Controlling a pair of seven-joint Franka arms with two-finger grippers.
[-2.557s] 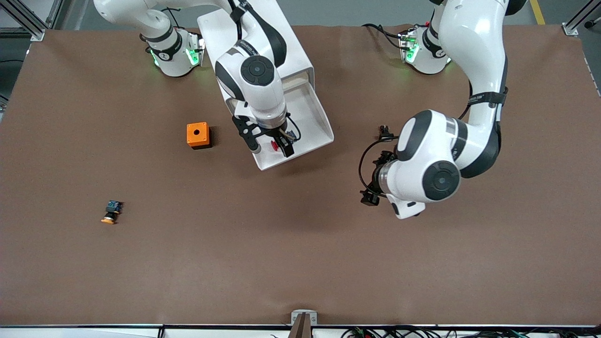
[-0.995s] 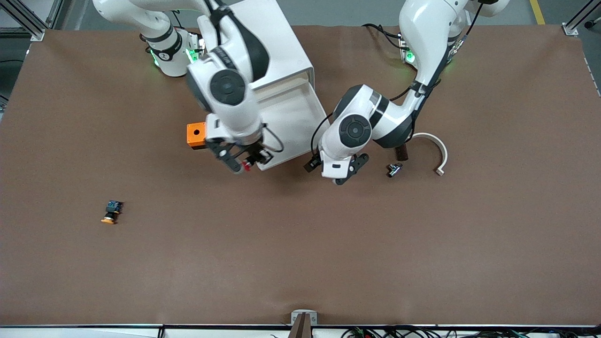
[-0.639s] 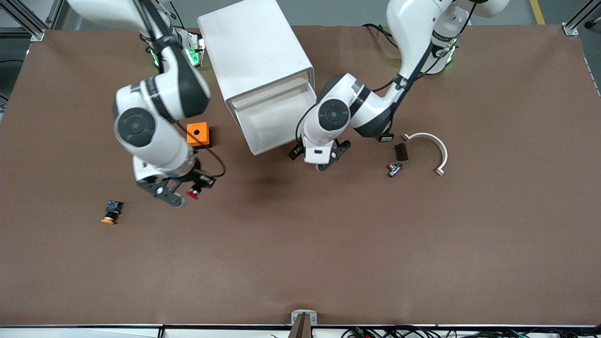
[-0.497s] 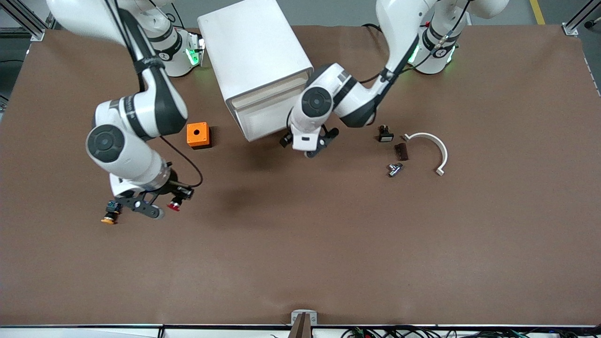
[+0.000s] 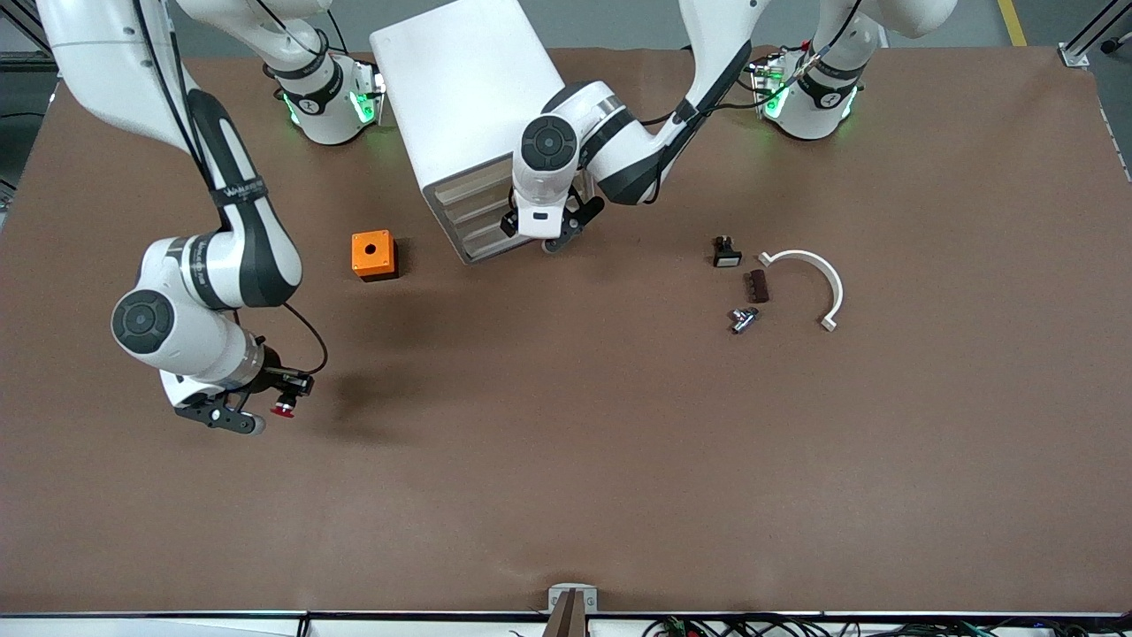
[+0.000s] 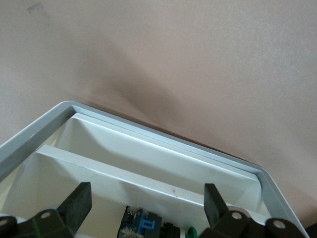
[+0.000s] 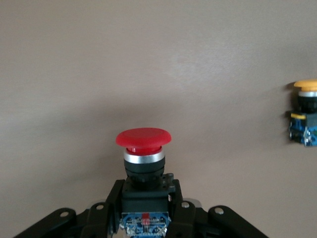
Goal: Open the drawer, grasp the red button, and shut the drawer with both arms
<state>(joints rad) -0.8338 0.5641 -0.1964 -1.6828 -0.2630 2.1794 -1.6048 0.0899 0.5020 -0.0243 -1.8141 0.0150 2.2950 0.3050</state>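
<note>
Over brown table (image 5: 619,442), right gripper (image 5: 256,414) clamps button (image 5: 283,410)

The front camera sits high and looks down on the whole table (image 5: 619,460), facing both arms. The left wrist camera looks very close at the cabinet (image 6: 148,153), which the front view (image 5: 469,97) shows too. The right wrist camera looks close at the held red button, with a yellow button on the table behind it.

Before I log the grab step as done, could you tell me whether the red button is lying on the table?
No, the red button is clamped on its side in the right gripper, above the table.
</note>
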